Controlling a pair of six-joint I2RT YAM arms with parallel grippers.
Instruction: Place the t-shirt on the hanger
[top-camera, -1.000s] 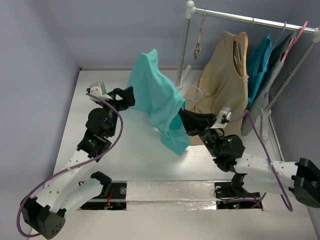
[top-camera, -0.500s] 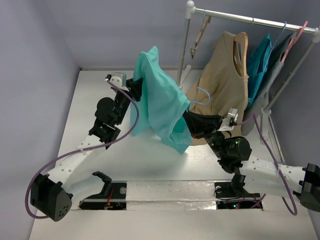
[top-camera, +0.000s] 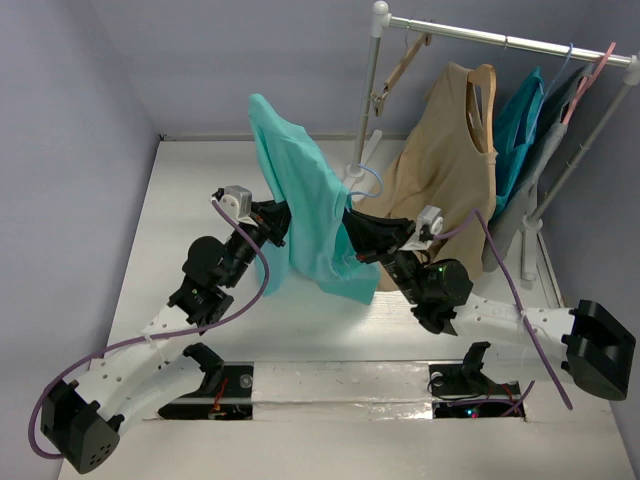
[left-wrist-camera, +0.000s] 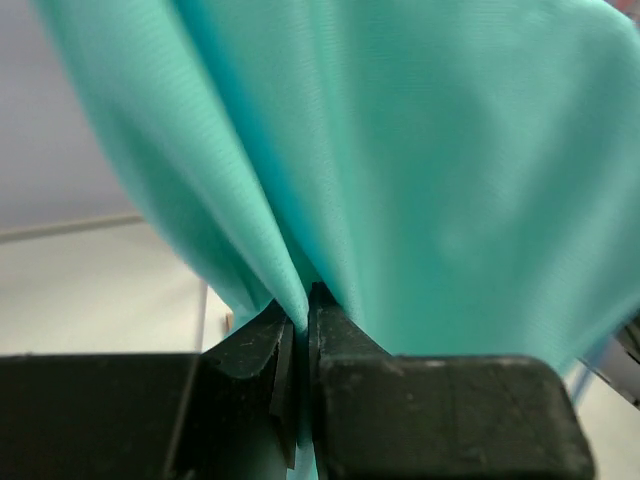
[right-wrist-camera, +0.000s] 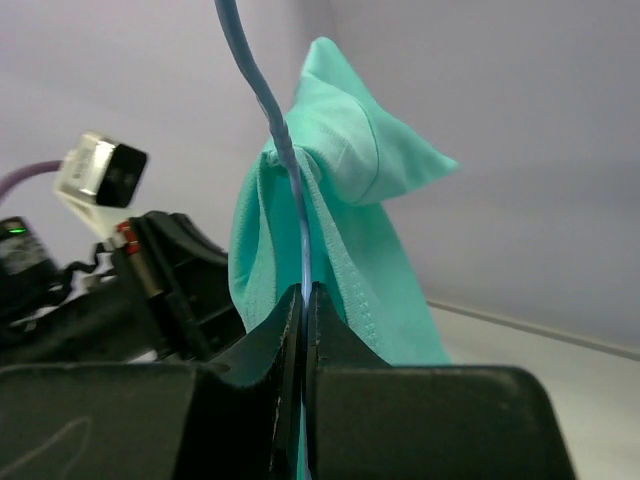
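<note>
Turquoise t-shirt (left-wrist-camera: 420, 150) pinched in a fold by the left gripper (left-wrist-camera: 300, 320), jaws closed tight on the cloth; thin light-blue hanger (right-wrist-camera: 285, 160) wire clamped in the right gripper (right-wrist-camera: 303, 300), jaws together. Both raised over one white table (top-camera: 190, 170), lavender walls around. One garment rack (top-camera: 480, 35) back right: one tan top (top-camera: 440, 160), one bare wooden hanger (top-camera: 398, 70), teal clothing (top-camera: 515, 130)

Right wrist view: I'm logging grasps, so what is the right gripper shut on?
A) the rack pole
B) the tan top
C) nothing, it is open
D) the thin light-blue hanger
D: the right gripper is closed on the thin blue wire of the hanger, with the t-shirt showing just beyond it.
</note>
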